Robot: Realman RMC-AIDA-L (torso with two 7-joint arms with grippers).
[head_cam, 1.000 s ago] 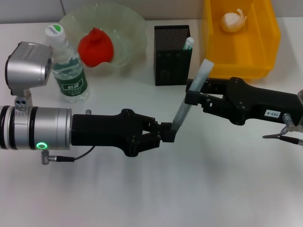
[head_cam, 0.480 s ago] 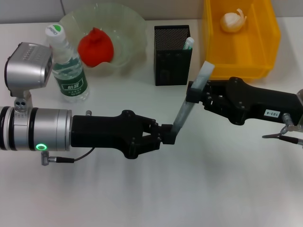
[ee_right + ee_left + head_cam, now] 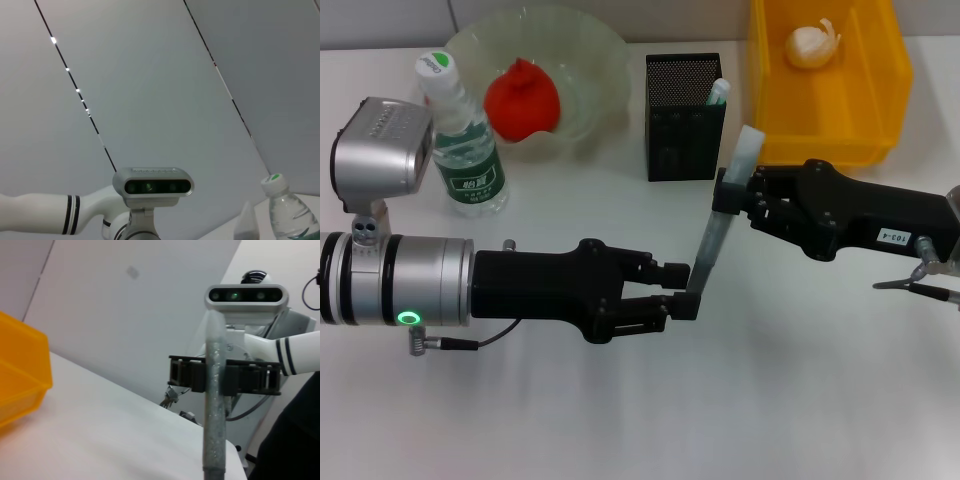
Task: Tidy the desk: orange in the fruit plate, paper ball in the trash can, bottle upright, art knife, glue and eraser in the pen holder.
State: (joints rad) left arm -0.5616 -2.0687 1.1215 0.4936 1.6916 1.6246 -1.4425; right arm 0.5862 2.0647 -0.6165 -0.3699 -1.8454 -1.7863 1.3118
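My right gripper [image 3: 725, 195] is shut on the upper part of a slim grey tube with a pale cap, apparently the glue [image 3: 715, 225], held tilted above the table. My left gripper [image 3: 682, 288] stands open around the tube's lower end. In the left wrist view the glue [image 3: 215, 410] rises between the right gripper's [image 3: 215, 376] black fingers. The orange [image 3: 522, 97] lies in the fruit plate [image 3: 590, 50]. In the trash can [image 3: 890, 90] sits the paper ball [image 3: 812, 45]. The bottle [image 3: 465, 150] stands upright. A white-green stick [image 3: 718, 93] pokes from the pen holder [image 3: 682, 120]. The eraser is out of view.
The pen holder stands just behind the held tube, with the trash can to its right. My left arm's silver wrist [image 3: 390, 290] lies across the table's left side, close to the bottle. The bottle's cap [image 3: 274, 182] shows in the right wrist view.
My left gripper has let go of the tube's lower end and opened, shifting slightly forward. The right gripper keeps its hold and the tube stands a little steeper.
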